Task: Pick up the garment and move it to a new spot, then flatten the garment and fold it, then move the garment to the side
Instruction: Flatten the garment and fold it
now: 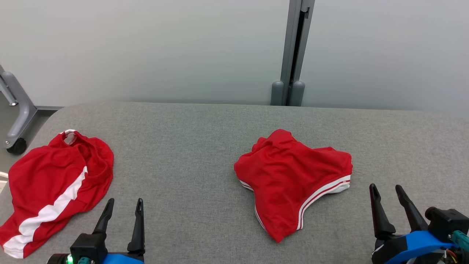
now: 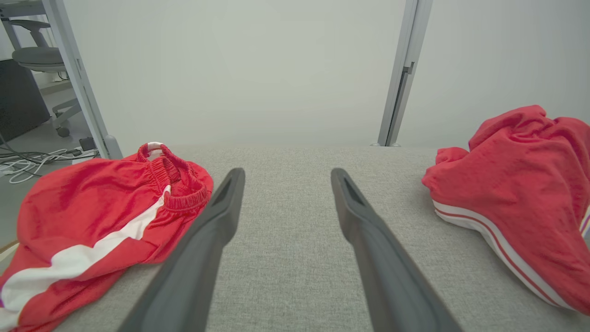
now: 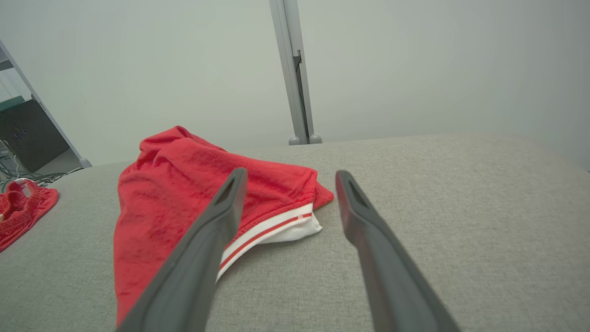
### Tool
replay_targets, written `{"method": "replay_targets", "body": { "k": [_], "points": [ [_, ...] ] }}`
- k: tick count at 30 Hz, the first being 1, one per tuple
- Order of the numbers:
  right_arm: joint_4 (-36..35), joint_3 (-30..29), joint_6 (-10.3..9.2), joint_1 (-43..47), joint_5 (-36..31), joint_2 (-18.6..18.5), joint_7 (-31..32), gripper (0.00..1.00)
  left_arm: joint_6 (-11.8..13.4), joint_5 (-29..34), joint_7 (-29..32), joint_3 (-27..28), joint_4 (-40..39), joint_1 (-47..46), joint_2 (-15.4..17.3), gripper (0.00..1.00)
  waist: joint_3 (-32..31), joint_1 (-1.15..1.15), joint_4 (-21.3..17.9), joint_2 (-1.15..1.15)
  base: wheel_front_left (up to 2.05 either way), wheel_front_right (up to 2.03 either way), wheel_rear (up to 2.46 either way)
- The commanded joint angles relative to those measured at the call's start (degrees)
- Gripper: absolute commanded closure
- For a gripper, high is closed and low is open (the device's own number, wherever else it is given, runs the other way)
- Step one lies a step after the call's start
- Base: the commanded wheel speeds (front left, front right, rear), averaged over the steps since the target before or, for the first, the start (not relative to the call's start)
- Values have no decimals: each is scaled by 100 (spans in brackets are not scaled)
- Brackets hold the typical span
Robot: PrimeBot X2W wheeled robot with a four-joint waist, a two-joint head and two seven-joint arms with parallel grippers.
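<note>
A: Spot of the crumpled red cloth garment with thin white stripes [image 1: 293, 176]?
B: Lying mid grey fabric surface [image 1: 190, 139], near the right end effector [image 1: 385, 186]. Wide open there and on the left end effector [image 1: 124, 201] too, gripping nothing lol.

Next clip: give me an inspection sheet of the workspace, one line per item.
Surface: table, grey fabric, smooth.
Job's things: crumpled garment, red, right of centre, not yet flattened.
Clutter: left garment, red with a broad white stripe, at the table's left edge.
Grippers: left gripper and right gripper open, holding nothing, at the near edge.
Cables: cables loose on the floor, left of the table.
Surroundings: pale wall, grey post, caster, chair.
</note>
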Motion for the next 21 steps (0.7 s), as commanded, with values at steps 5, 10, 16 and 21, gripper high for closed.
{"method": "replay_targets", "body": {
  "k": [5, 10, 16, 21],
  "points": [
    [22, 77, 3, -29, 47, -27, 54, 0, 25, 14, 20, -43, -119, -116, 43, 0, 30, 0, 13, -1, 0, 0, 0],
    [145, 389, 3, -224, 120, -27, 292, 0, 61, -11, 32, -56, -152, -77, 41, 0, 66, 0, 36, -1, 0, 0, 0],
    [732, 843, 3, -523, 614, -26, 1011, 0, 53, -38, 20, -101, -191, -145, 17, 0, 190, 0, 156, -1, 0, 0, 0],
    [1547, 1123, 3, -922, 1030, -29, 1412, 0, -1, -65, 12, -135, -137, -220, 45, 0, 376, 0, 264, -1, 0, 0, 0]
  ]
}}
